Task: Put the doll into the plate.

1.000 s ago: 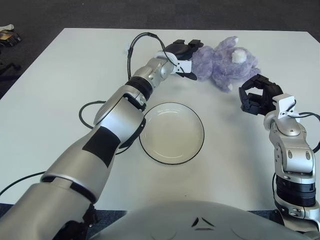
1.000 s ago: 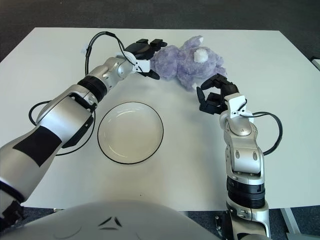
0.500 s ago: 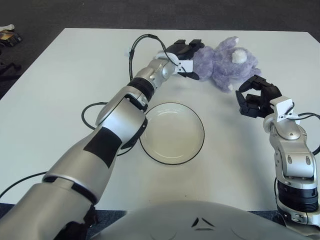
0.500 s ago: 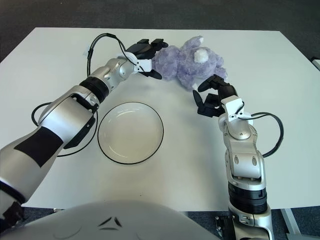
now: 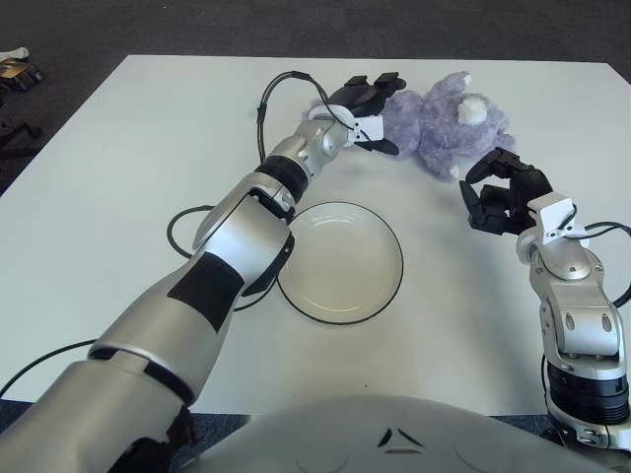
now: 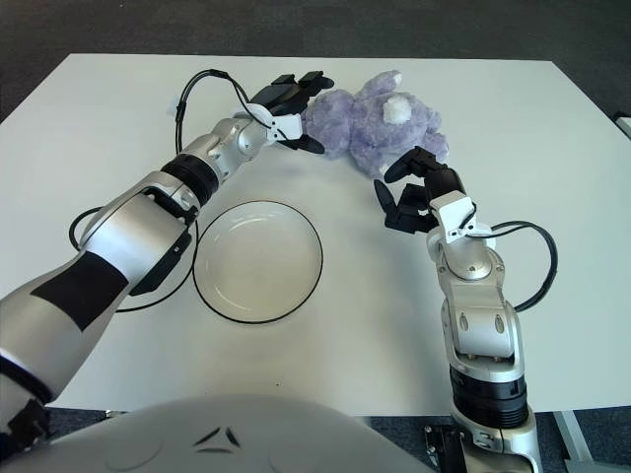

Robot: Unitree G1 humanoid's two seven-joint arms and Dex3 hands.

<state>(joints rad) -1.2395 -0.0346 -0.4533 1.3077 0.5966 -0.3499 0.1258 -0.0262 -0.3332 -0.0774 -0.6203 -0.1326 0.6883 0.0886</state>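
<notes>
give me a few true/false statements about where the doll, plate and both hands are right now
1. The purple doll lies inside the plate. False: it lies on the white table, beyond the plate.
2. The plate holds nothing. True.
3. The left hand is at the doll's left side, fingers spread. True.
4. The right hand grips the plate's rim. False: it is curled beside the doll, holding nothing.
5. A black cable lies left of the plate. True.

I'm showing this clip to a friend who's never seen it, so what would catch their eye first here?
Probably the fluffy purple doll at the far side of the white table, flanked by both robot hands: the left robot hand, fingers spread, at its left edge, and the right robot hand, fingers curled, just in front of it. Next, the empty white plate at the table's middle.
</notes>
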